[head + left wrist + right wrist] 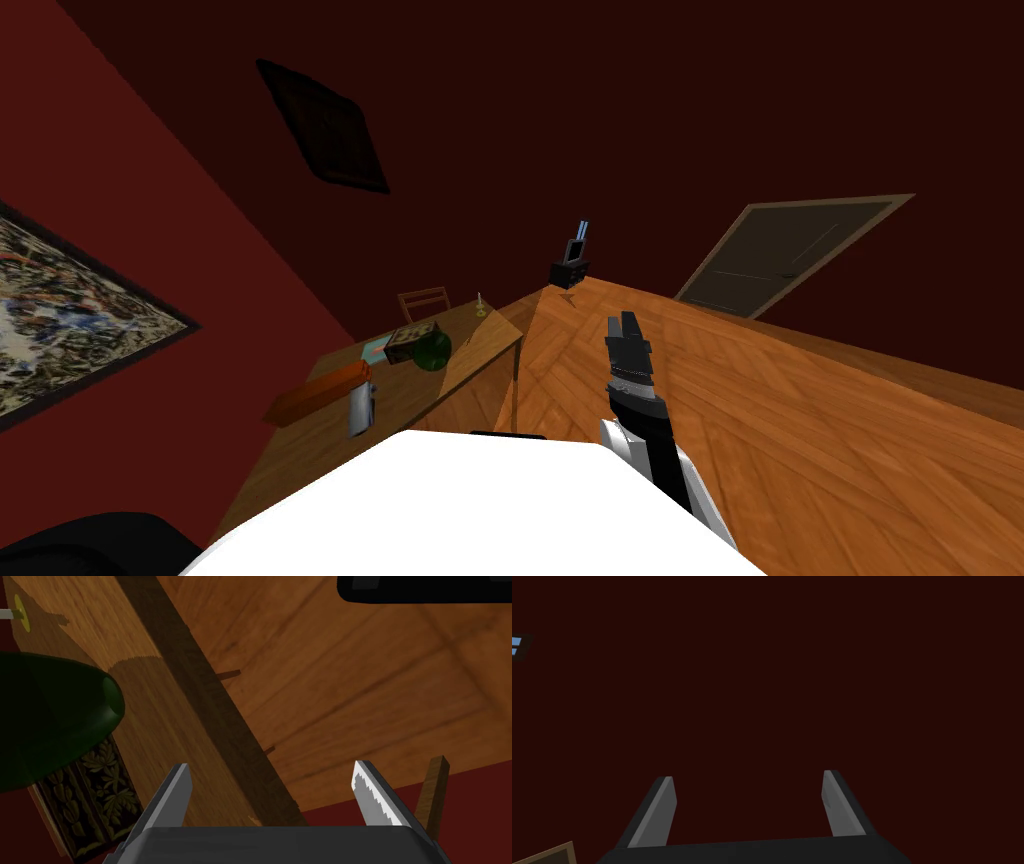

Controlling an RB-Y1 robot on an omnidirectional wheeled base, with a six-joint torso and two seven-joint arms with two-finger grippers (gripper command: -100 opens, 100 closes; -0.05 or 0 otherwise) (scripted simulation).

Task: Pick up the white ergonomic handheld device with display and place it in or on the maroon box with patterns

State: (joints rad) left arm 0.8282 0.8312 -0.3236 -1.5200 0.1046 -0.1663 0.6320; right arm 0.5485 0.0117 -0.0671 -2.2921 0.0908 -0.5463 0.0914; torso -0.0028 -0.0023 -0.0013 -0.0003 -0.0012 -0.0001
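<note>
The long wooden worktop (300,455) stands by the red wall on my left. It carries a reddish-orange oblong box (320,392), and a dark green rounded vessel (433,352) touching the dark leaf-patterned box (410,342). The white handheld device (362,408) lies just beside the reddish-orange oblong box, apart from the leaf-patterned one. The left pincer (272,768) gapes empty over the worktop's edge, and the right pincer (625,322) is likewise spread and empty.

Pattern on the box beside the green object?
The box has golden-olive leaf reliefs; left wrist view shows it best.
</note>
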